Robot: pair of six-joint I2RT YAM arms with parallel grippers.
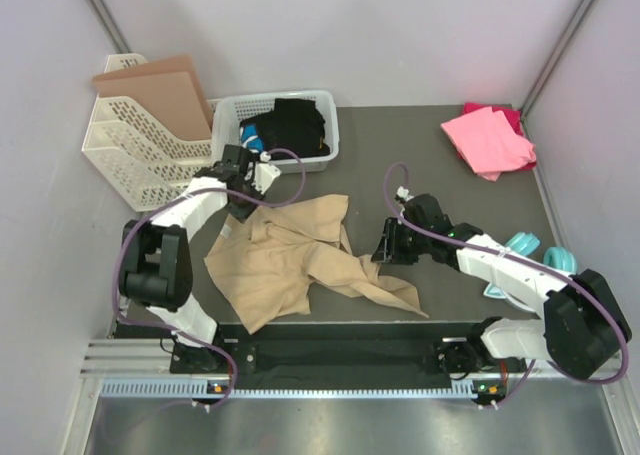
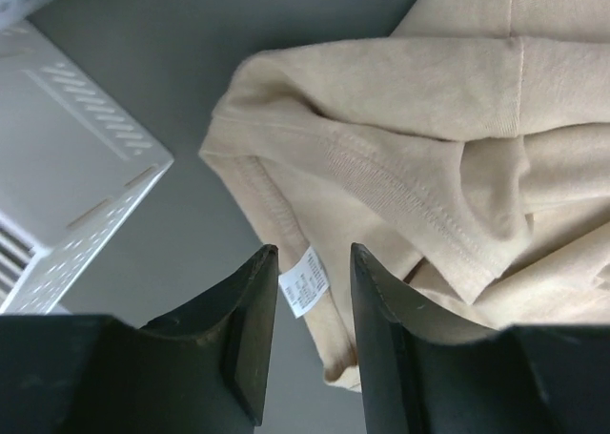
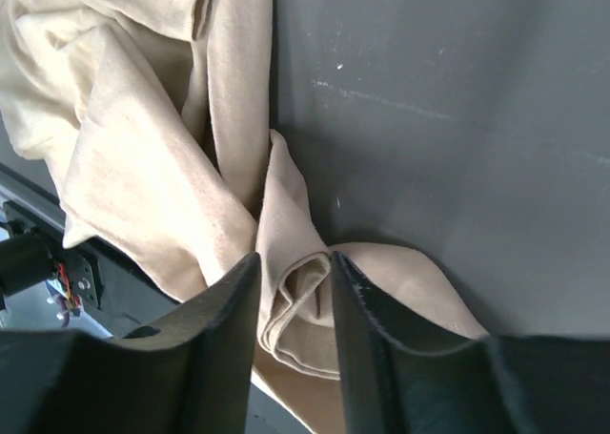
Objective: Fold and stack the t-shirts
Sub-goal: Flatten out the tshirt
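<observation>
the tan t-shirt (image 1: 290,260) lies crumpled just nearside of the white basket (image 1: 334,125). your left gripper (image 2: 313,262) stands apart astride its collar label; your right gripper (image 3: 294,272) is closing on a bunched hem fold. risk: a doubled pinch may drag layers together and twist the shirt.

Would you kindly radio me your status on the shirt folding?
Left fingers open astride tan shirt collar label. Right fingers astride a bunched fold, grip unclear. Shirt crumpled; nothing obstructing.

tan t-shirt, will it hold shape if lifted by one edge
Probably not: the tan t-shirt lies in soft crumpled folds, so it should droop. It looks thin, likely light. Pushed, it would probably bunch on the table, not slide.
</observation>
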